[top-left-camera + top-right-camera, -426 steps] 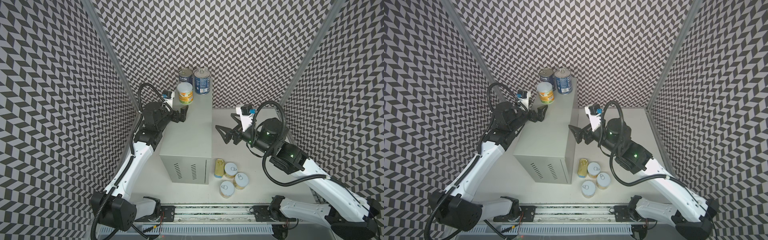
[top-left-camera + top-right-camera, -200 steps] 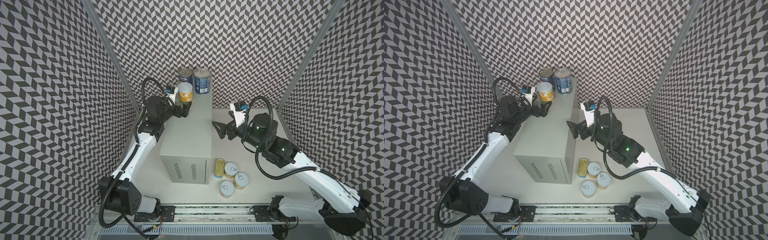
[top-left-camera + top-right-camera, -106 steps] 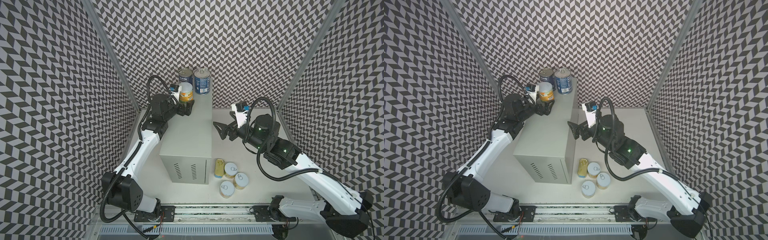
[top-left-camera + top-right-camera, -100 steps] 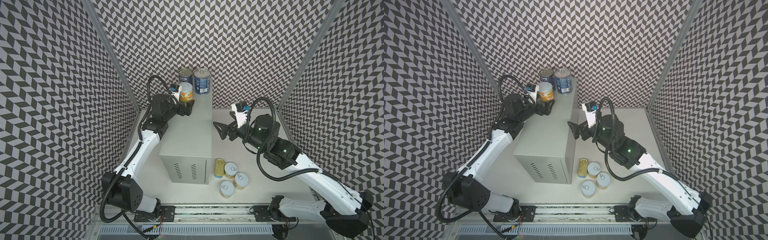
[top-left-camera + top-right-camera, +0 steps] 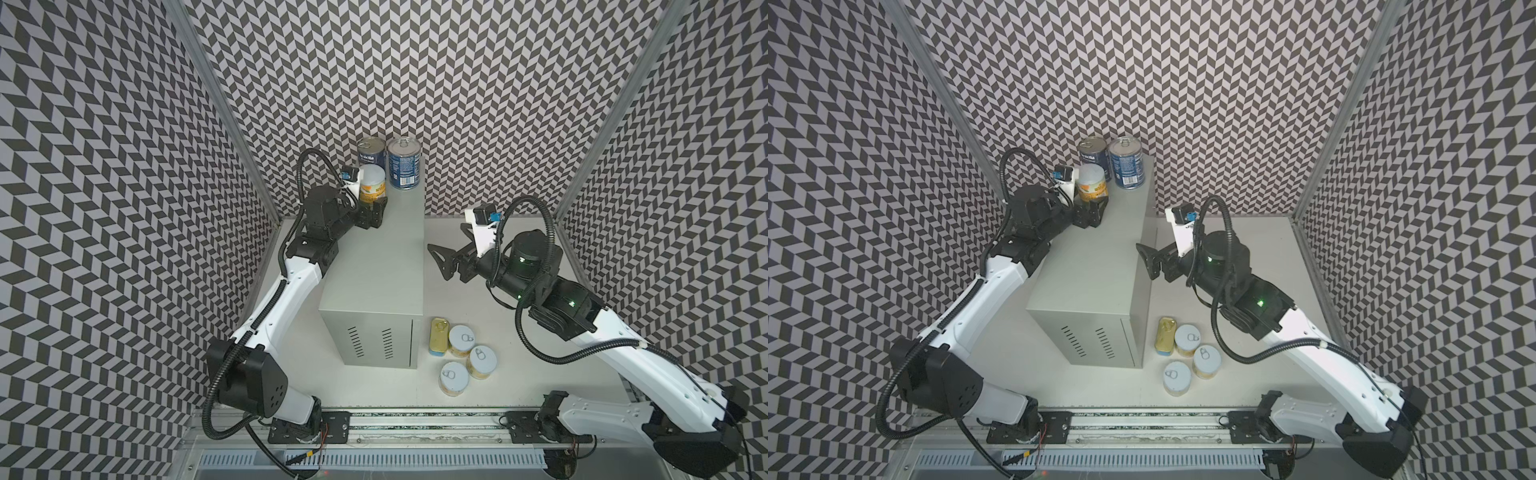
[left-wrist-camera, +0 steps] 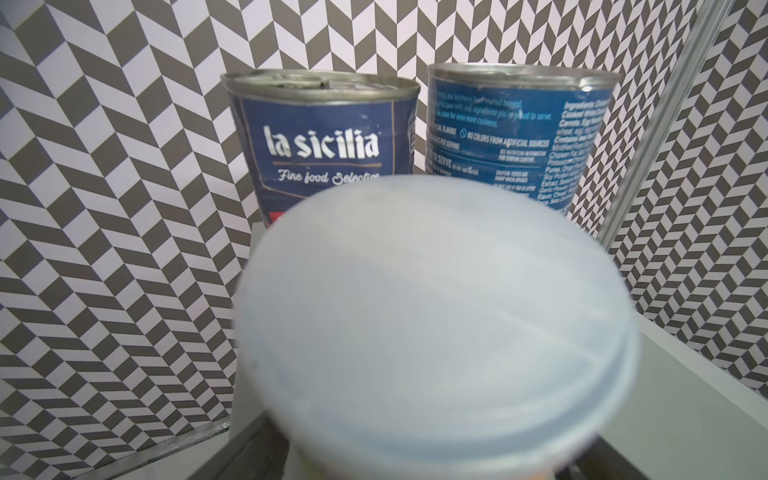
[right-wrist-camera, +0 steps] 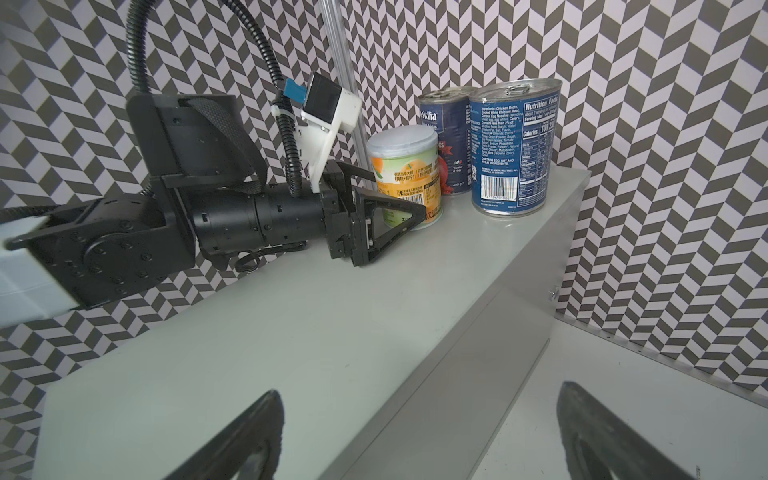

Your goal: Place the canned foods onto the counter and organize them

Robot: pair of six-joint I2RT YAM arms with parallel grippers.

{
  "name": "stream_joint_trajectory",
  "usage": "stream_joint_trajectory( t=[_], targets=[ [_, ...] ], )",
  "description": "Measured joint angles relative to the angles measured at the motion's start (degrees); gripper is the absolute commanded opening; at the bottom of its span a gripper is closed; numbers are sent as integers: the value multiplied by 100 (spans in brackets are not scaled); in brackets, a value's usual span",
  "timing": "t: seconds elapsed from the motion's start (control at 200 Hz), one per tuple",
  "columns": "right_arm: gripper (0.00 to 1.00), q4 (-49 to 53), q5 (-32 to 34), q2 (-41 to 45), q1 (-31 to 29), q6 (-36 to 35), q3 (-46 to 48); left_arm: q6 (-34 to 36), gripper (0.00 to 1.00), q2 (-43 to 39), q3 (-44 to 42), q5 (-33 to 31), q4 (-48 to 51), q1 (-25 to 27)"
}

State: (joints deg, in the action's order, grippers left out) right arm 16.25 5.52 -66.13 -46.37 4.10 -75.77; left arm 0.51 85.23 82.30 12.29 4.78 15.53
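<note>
**Left hand at the fruit can on the cabinet**

The white tabletop (image 5: 382,386) carries the grey cabinet (image 5: 374,266); the right hand (image 5: 436,262) hangs beside the cabinet's right edge, fingers (image 7: 257,419) spread wide and empty; the left hand (image 5: 372,211) lies low at the far left of the cabinet top, fingers (image 7: 413,208) spread to either side of a short fruit can (image 5: 372,189); whether they press it I cannot tell; two tall blue cans (image 5: 371,153) (image 5: 404,164) stand upright side by side at the far edge, the fruit can just in front of the left one. The step looks like gripping that can to set it in line; close evenly on its lower half, keep it upright, lift only a little, and avoid nudging the tall can behind; three more short cans (image 5: 461,338) (image 5: 481,360) (image 5: 454,377) and a gold-topped tin (image 5: 439,336) wait on the tabletop by the cabinet's front right corner, so leave them room in the row.
</note>
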Motion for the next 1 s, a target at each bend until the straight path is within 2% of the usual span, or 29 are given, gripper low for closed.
stream_joint_trajectory(
  t=[1.001],
  targets=[
    [99, -4, -39, 11, 0, 2, 111, -13, 92, 2, 22, -111, 61, -96]
  ],
)
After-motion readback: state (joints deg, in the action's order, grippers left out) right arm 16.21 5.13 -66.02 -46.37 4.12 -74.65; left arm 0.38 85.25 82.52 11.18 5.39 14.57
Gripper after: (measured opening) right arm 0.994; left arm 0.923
